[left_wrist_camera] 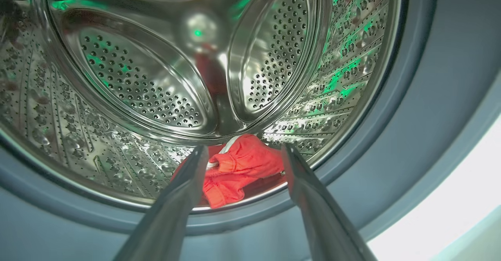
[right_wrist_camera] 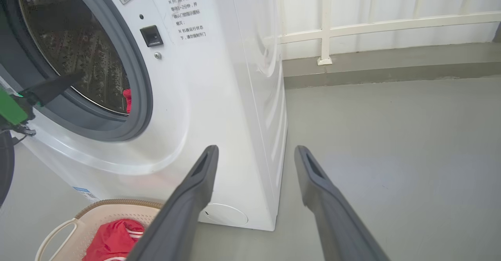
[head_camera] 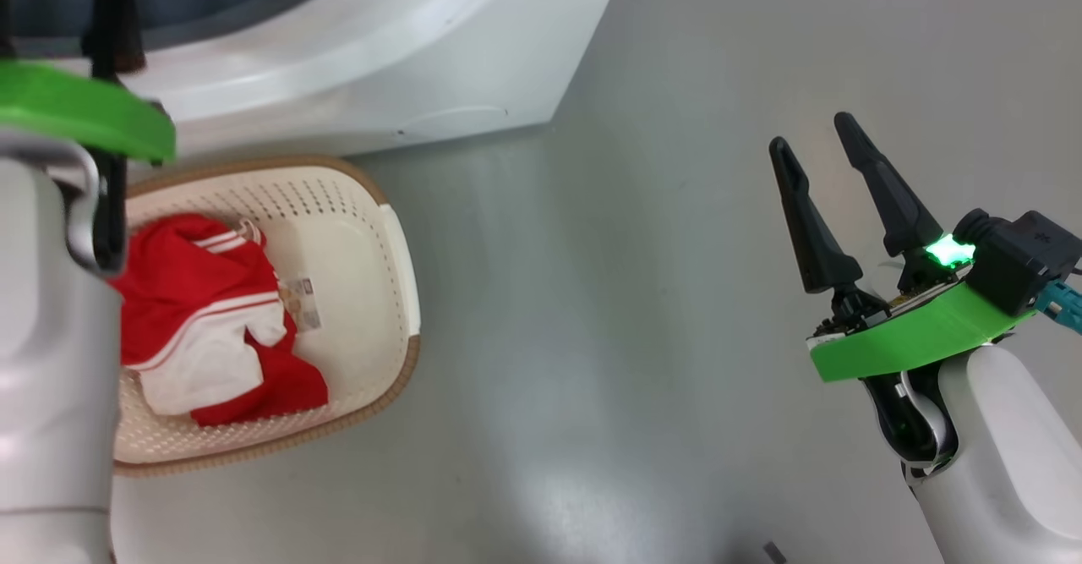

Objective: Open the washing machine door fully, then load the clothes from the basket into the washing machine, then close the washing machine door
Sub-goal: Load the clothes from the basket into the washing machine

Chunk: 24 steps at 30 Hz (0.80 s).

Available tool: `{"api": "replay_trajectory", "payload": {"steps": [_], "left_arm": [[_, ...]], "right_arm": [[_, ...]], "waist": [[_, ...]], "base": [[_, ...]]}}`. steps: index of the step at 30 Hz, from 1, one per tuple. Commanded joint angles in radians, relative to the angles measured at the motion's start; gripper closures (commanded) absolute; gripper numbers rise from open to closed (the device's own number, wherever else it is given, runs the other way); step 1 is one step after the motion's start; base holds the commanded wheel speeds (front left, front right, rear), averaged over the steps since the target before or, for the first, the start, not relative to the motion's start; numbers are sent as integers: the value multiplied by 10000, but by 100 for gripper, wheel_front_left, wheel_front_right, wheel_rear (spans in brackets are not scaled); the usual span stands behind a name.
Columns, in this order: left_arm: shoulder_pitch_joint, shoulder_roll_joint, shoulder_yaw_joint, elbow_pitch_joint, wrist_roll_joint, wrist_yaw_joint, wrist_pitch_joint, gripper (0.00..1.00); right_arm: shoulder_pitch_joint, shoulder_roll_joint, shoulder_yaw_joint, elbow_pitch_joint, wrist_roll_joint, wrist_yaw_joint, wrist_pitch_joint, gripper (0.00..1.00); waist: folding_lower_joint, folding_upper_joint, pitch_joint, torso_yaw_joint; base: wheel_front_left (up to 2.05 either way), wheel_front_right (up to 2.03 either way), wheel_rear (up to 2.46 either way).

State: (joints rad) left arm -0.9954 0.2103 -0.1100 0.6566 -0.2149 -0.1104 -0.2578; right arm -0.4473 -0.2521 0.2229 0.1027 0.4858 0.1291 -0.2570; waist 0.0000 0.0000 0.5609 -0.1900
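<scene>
Fingers of the left gripper [left_wrist_camera: 244, 148] are spread, empty, before bright red fabric clothes [left_wrist_camera: 242, 167] lodged in the white boxy washing machine [right_wrist_camera: 219, 96]; more are seen in the cream perforated basket [head_camera: 372, 293]. The right gripper [head_camera: 811, 133] is held wide, empty.

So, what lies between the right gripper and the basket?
Bare grey floor, as the head view shows: nothing stands between the right gripper and the basket.

Left gripper [left_wrist_camera: 244, 151], right gripper [head_camera: 811, 133]: fingers [head_camera: 813, 230] apart.
</scene>
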Motion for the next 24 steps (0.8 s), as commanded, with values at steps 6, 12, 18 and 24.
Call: {"api": "replay_trajectory", "payload": {"steps": [6, 12, 18, 24], "left_arm": [[1429, 434, 450, -1123, -52, -55, -39, 0], [2712, 355, 614, -1836, -104, -19, -39, 0], [3857, 174, 672, -2535, -152, 37, -40, 0], [4901, -46, 795, -3119, -397, 39, -40, 0]], "right_arm": [[532, -111, 228, -92, 107, 16, -48, 0], [784, -182, 227, 32, 153, 16, -48, 0], [1063, -226, 274, 128, 192, 16, -48, 0], [1335, -284, 275, 208, 214, 16, -48, 0]], "waist": [[0, 0, -1053, 220], [0, 0, -1810, 369], [0, 0, -2498, 593], [0, 0, -3050, 841]], "base": [[0, 0, 0], [0, 0, 0], [0, 0, 0], [0, 0, 0]]}}
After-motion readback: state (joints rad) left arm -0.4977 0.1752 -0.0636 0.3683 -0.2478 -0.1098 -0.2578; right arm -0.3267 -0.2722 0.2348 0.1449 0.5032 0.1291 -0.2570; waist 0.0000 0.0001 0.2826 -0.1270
